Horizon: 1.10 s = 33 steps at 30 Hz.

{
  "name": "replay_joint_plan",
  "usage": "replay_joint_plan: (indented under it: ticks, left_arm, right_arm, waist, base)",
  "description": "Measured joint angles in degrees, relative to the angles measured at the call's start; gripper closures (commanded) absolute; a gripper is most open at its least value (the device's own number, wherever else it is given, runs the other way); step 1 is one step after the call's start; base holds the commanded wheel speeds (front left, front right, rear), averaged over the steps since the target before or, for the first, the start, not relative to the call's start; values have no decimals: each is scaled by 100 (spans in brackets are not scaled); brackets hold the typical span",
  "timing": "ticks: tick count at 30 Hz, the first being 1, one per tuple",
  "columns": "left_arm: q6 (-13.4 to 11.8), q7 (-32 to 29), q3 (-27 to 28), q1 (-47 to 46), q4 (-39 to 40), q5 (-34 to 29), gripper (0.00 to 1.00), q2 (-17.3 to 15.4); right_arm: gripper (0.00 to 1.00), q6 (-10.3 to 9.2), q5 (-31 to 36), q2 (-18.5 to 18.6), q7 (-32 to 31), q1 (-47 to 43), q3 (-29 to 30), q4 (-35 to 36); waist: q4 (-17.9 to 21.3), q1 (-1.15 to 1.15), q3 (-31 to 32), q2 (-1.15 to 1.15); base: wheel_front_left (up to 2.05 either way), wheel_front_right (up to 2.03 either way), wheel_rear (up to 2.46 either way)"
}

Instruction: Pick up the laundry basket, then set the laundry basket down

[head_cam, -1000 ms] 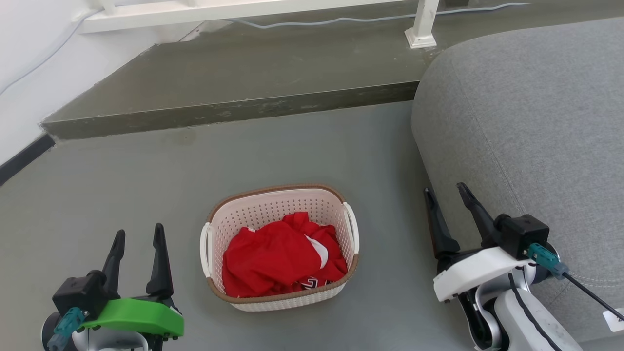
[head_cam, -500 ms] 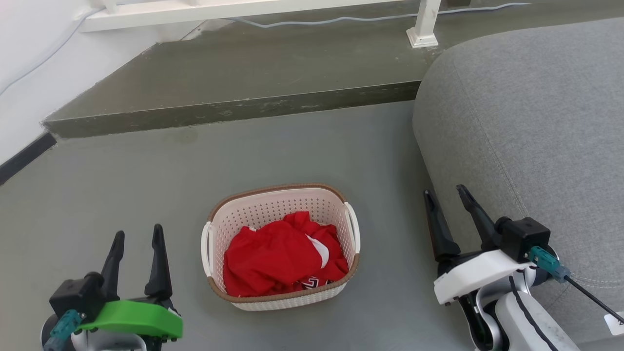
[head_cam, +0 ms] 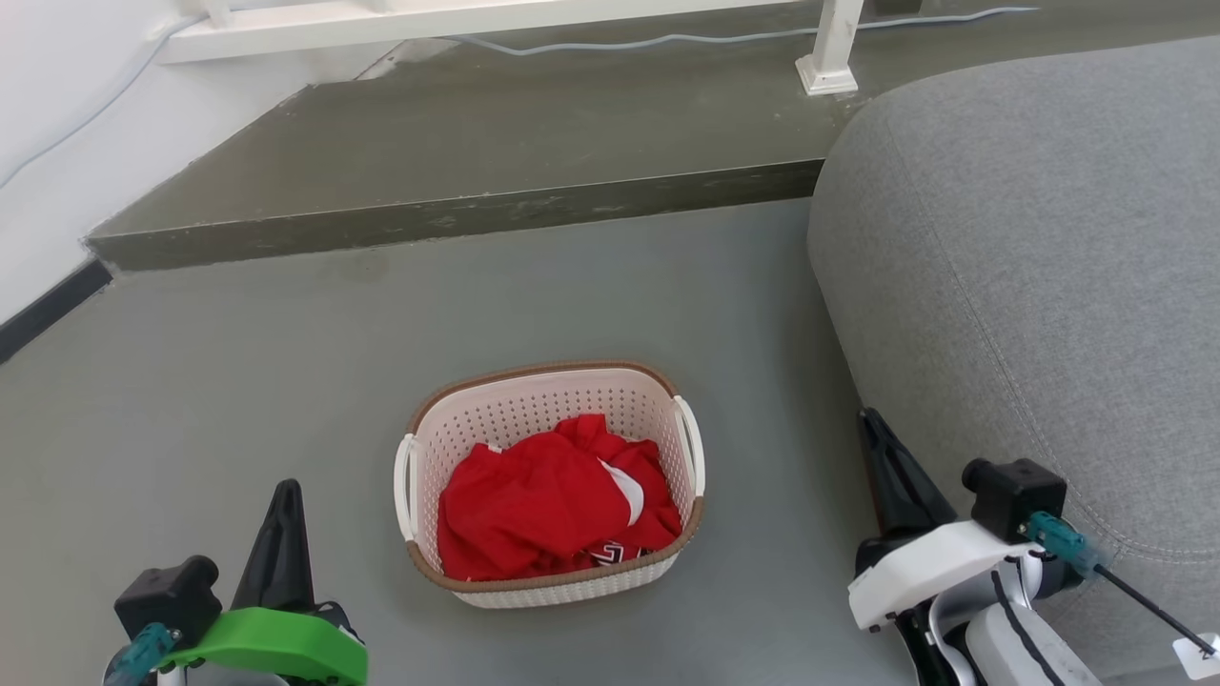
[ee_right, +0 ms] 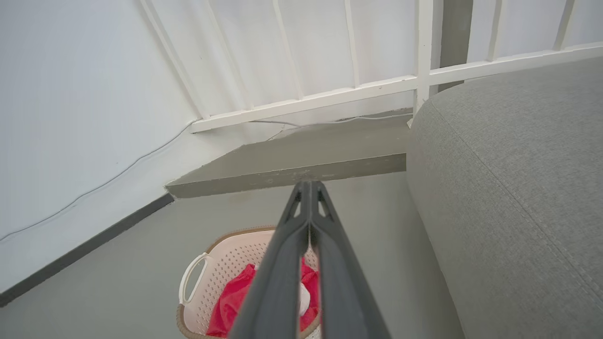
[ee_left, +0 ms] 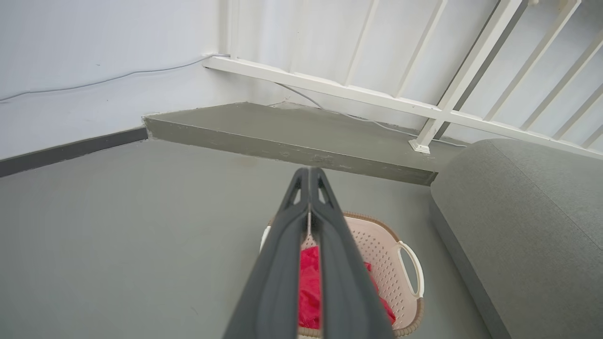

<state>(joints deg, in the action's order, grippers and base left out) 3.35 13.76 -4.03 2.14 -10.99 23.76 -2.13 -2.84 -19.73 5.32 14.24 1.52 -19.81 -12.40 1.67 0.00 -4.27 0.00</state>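
Observation:
The laundry basket (head_cam: 534, 405) sits on the grey floor in the middle of the head view, cream-white and perforated, with a brown rim, two white loop handles and a red garment (head_cam: 543, 500) inside. My left gripper (head_cam: 284, 491) is at the lower left, apart from the basket, its fingers pressed together and holding nothing. My right gripper (head_cam: 869, 419) is at the lower right beside the sofa, also shut and empty. In the left wrist view the basket (ee_left: 381, 245) lies beyond the closed gripper (ee_left: 309, 172). The right wrist view shows the basket (ee_right: 221, 263) below the closed gripper (ee_right: 307, 184).
A grey sofa (head_cam: 1039, 248) fills the right side, close to my right arm. A raised concrete step (head_cam: 457, 214) crosses behind the basket, with a white railing post (head_cam: 829, 48) and a cable on it. A white wall with a dark skirting (head_cam: 48, 305) runs on the left.
Both grippers have gone from open to shut and dropped lower in the head view. The basket has not moved.

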Motion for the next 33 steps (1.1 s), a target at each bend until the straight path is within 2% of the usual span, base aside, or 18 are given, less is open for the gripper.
replay_joint_plan:
  ticks: [33]
  left_arm:
    - [119, -723, 285, -42, -180, 2374, 100, 1]
  right_arm:
    - [100, 271, -2695, -31, -530, -64, 760, 91]
  waist:
    - [-65, 0, 146, 0]
  base:
    - [0, 0, 0]
